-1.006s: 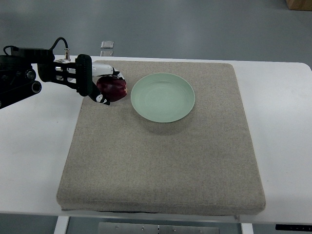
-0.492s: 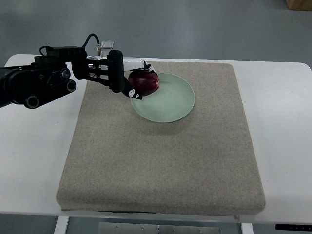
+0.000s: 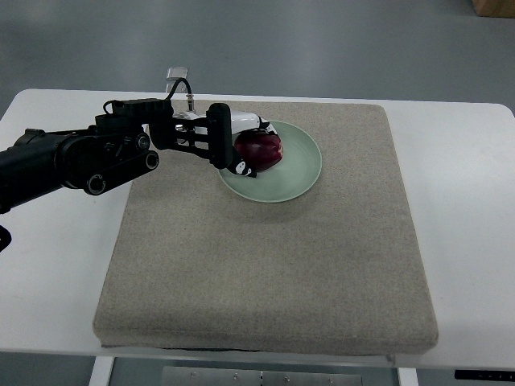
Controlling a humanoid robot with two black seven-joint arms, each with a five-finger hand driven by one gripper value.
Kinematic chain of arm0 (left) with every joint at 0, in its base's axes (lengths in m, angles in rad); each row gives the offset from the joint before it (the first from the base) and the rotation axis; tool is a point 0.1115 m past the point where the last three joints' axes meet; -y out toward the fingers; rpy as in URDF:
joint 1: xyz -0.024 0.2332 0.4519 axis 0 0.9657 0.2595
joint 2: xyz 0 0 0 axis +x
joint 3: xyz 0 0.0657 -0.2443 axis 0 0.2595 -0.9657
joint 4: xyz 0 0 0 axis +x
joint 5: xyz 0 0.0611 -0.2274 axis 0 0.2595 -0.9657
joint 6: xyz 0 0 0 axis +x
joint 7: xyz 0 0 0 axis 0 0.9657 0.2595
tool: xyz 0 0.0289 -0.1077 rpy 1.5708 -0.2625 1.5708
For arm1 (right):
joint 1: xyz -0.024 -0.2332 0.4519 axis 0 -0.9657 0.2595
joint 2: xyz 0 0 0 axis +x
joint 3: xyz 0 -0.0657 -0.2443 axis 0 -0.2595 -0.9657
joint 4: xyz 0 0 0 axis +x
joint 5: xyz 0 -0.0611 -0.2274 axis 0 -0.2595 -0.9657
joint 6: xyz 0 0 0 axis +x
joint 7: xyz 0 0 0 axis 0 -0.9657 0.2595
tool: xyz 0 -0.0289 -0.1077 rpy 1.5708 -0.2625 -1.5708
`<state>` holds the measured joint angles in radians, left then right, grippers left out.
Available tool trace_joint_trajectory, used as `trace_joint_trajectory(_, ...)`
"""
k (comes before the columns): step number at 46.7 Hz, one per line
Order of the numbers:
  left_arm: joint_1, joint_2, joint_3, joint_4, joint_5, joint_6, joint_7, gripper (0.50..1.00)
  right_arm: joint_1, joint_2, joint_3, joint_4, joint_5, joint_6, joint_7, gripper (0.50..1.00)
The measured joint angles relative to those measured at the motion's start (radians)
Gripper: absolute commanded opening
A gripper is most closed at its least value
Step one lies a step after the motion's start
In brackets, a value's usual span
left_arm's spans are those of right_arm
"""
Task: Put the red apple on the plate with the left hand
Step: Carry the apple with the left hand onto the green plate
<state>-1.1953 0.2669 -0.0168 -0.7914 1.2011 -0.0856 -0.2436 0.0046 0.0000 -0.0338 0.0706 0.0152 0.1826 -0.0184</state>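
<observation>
Gripping red apple (image 3: 259, 150), left hand (image 3: 229, 147) fingers curled round it, over plate (image 3: 299, 170) left part.

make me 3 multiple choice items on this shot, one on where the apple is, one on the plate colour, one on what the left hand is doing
1. Where is the red apple?
A. over the left part of the plate
B. on the bare table
C. at the mat's near edge

2. What colour is the plate?
A. orange
B. pale green
C. black

3. What state is the left hand in?
A. open, away from the apple
B. shut on nothing
C. fingers closed around the apple

Key:
1 A, the apple sits within the plate's rim on its left side.
2 B, the dish is light green against the grey mat.
3 C, the fingers wrap around the apple.
</observation>
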Motion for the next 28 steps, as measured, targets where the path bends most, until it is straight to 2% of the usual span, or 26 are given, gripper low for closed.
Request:
trace_joint_trajectory(17, 0.028, -0.030, -0.009, 0.023, 0.000, 0.037, 0.000, 0.737, 0.000, 0.000, 0.000, 0.000, 0.000, 0.000, 0.000, 0.930)
trace_joint_trajectory(21, 0.037, -0.031, -0.009, 0.023, 0.000, 0.053, 0.000, 0.773, 0.000, 0.000, 0.000, 0.000, 0.000, 0.000, 0.000, 0.930)
trace_joint_trajectory(26, 0.050, -0.037, -0.009, 0.023, -0.001, 0.074, 0.000, 0.782, 0.000, 0.000, 0.000, 0.000, 0.000, 0.000, 0.000, 0.932)
trace_joint_trajectory(28, 0.052, -0.037, -0.008, 0.023, 0.000, 0.082, 0.000, 0.818, 0.000, 0.000, 0.000, 0.000, 0.000, 0.000, 0.000, 0.930)
